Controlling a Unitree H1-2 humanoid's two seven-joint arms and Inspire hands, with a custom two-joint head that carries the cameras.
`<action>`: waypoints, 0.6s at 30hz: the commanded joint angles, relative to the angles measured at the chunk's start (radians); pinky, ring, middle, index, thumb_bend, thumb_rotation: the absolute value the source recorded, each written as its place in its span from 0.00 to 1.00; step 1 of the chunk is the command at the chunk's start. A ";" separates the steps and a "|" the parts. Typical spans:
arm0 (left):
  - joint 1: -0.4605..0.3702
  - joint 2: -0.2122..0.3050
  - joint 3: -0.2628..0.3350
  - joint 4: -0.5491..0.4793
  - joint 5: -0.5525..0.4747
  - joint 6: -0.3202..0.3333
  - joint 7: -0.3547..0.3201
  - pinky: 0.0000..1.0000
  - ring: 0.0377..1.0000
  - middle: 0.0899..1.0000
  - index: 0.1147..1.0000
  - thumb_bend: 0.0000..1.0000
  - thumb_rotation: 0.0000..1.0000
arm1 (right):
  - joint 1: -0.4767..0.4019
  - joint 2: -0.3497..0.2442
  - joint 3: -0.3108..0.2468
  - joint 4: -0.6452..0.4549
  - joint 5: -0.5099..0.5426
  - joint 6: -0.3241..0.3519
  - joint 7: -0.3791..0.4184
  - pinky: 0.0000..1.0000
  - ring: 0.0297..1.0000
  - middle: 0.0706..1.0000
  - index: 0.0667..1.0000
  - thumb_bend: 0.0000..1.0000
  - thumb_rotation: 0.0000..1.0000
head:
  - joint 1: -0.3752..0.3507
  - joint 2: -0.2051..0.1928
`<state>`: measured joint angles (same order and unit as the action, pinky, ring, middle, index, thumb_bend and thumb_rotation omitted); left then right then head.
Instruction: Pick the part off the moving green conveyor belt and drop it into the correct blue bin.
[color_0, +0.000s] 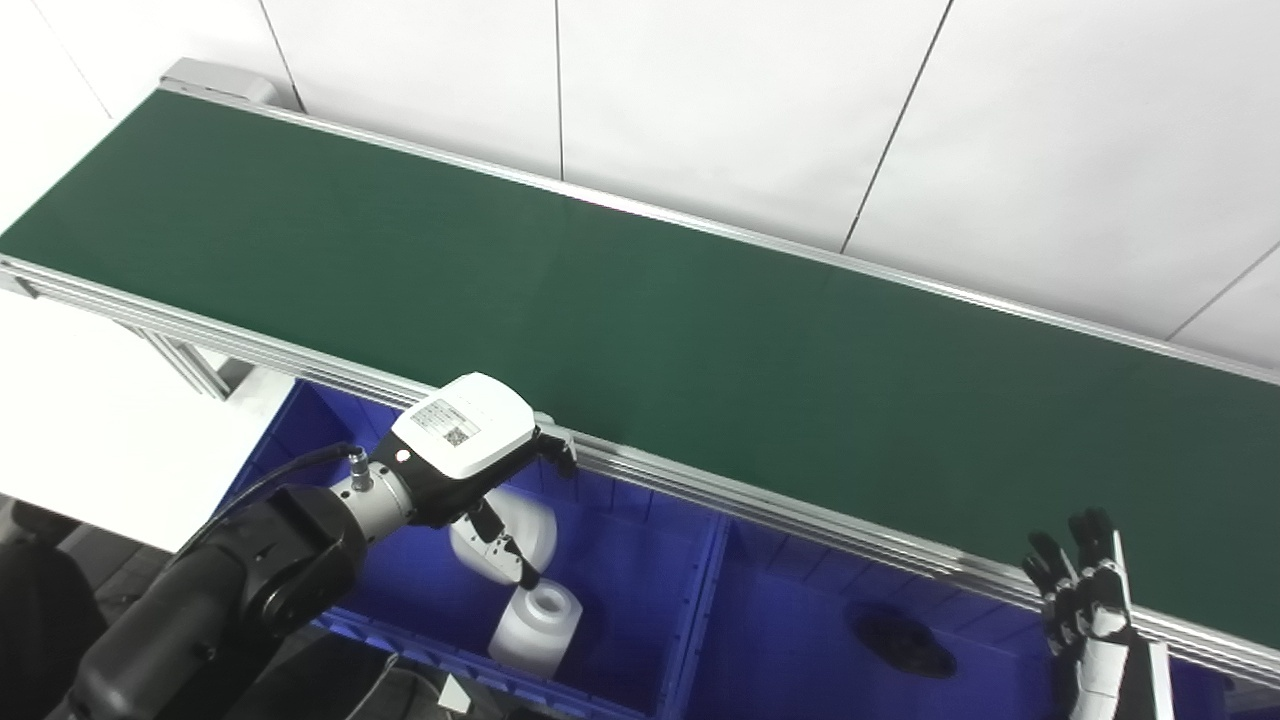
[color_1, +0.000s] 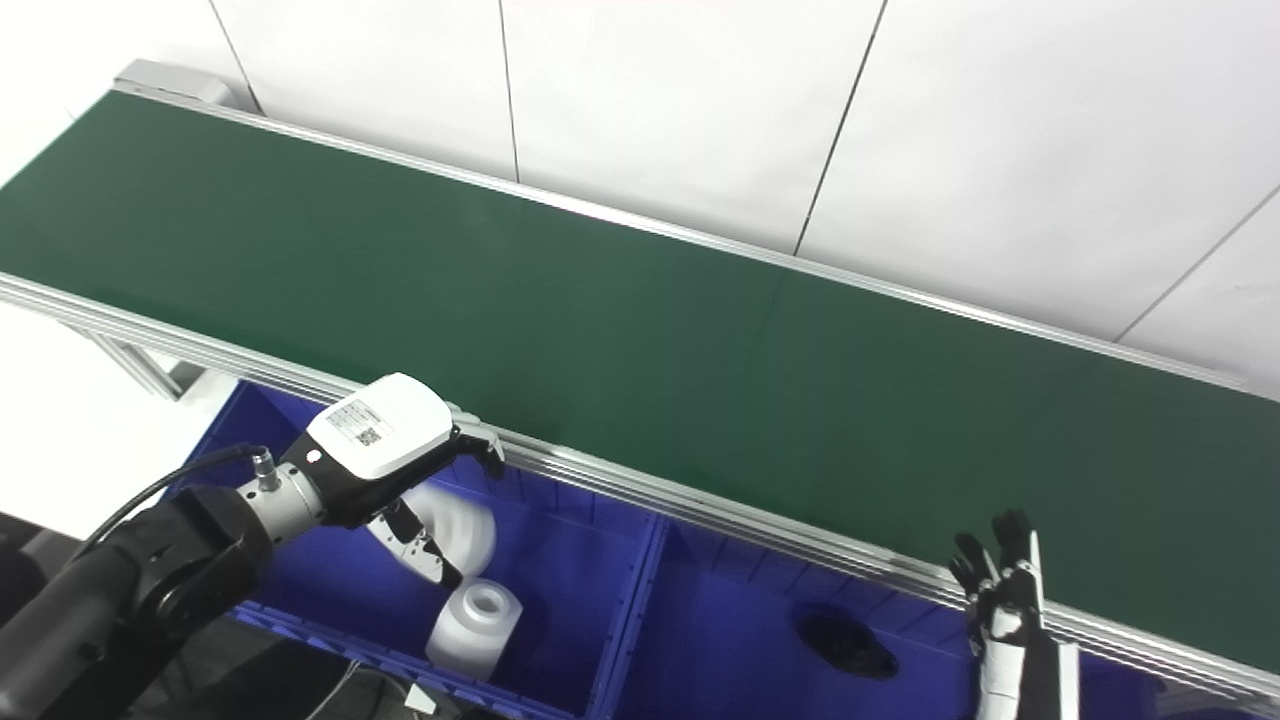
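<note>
- The left hand (color_0: 470, 440) hung over the left blue bin (color_0: 640, 570), just on the near side of the green belt (color_0: 640, 300)
- Its fingers (color_0: 505, 555) were spread apart and pointed down, and they held nothing
- A blurry white part (color_0: 520, 530) sat just under those fingers, looking as if it was falling into the bin
- This looked like the drop step, with the part in the air or nearly so
- To do it well, the hand should keep its fingers wide so the part falls free, then lift straight up so it does not bump the belt's silver rail (color_0: 800, 520)
- The right hand (color_0: 1085, 590) waited by the rail at the far right, fingers up and apart, holding nothing
- Counted: two hands, one belt with no part seen on it, and two blue bins side by side
- The left bin held two white parts: the blurry one and a round one with a hole (color_0: 538, 625) lying below it
- The right blue bin (color_0: 780, 650) held one dark thing (color_0: 900, 640), too dim to name
</note>
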<state>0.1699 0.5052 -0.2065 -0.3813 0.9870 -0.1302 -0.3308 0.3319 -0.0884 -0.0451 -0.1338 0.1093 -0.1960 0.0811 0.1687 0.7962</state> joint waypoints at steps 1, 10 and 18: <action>-0.022 0.013 0.016 -0.036 -0.001 -0.013 0.020 0.57 0.61 0.64 0.57 0.91 0.46 | -0.008 0.001 -0.002 -0.023 0.007 -0.014 0.002 0.90 0.92 0.99 0.99 0.81 0.97 | 0.000 0.001; -0.010 0.001 0.031 -0.035 -0.022 -0.027 0.049 0.56 0.60 0.63 0.56 0.92 0.47 | -0.007 0.007 -0.003 -0.023 0.002 -0.016 -0.003 0.90 0.92 0.98 0.99 0.81 0.97 | -0.004 0.001; 0.059 -0.158 0.120 -0.113 -0.462 -0.001 0.132 0.50 0.60 0.66 0.58 0.91 0.46 | -0.004 0.028 0.017 -0.032 -0.035 -0.014 -0.012 0.89 0.91 0.98 0.99 0.81 0.98 | -0.139 0.005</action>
<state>0.2137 0.3916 -0.1055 -0.4313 0.6612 -0.1456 -0.2505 0.3320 -0.0747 -0.0362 -0.1339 0.0885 -0.1960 0.0756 0.0293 0.8007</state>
